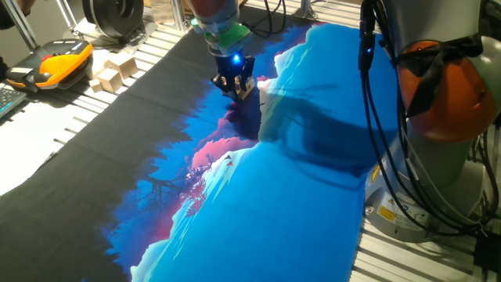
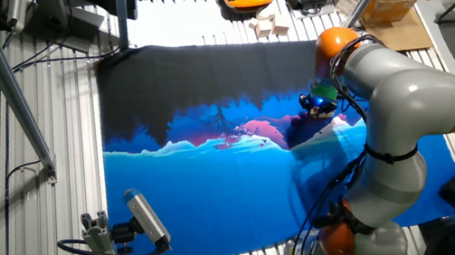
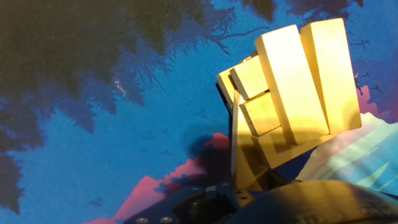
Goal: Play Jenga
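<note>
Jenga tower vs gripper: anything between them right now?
Nothing shows between them. In the hand view the Jenga tower sits right at the gripper body, no cloth visible between. One fixed view shows the gripper directly over it.

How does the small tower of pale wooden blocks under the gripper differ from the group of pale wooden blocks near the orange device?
The small tower of pale wooden blocks stands on the blue printed cloth, its long blocks stacked crosswise. The chunkier pale wooden blocks sit apart on the bare slatted table, unstacked. Both are light wood.

The Jenga tower (image 3: 292,93) stands directly under the gripper (image 1: 235,84), its top up at the fingers. Bare printed cloth (image 1: 297,204) surrounds them; cube blocks (image 1: 112,72) sit well apart.
</note>
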Controlling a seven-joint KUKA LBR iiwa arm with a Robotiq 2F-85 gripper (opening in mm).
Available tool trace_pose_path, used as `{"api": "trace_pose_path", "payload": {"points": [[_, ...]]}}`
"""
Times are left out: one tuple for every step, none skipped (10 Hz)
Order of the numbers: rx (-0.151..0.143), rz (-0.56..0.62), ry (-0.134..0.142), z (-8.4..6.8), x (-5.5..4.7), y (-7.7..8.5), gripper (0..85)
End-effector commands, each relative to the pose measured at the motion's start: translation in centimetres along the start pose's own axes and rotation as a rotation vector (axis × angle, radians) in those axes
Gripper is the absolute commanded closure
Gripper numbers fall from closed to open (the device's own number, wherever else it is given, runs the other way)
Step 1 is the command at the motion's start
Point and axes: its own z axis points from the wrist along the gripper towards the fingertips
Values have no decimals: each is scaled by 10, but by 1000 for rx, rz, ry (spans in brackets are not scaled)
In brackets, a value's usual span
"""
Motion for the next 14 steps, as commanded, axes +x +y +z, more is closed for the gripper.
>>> {"api": "trace_pose_path", "payload": {"points": [[0, -2, -1, 0, 0, 0, 510], [0, -1, -2, 1, 0, 0, 510], [0, -1, -3, 1, -1, 0, 510], [0, -3, -3, 1, -1, 0, 510], [0, -4, -3, 1, -1, 0, 510], [0, -7, -3, 1, -1, 0, 510], [2, -9, -4, 1, -1, 0, 510], [2, -12, -4, 2, -1, 0, 510], [0, -17, -3, 2, -1, -1, 510], [-1, -18, -4, 2, -1, -1, 510], [-1, -20, -4, 2, -1, -1, 510], [-3, -21, -3, 2, -1, -1, 510], [-5, -23, -3, 2, -1, -1, 510], [-8, -25, -1, 2, -1, -1, 510]]}}
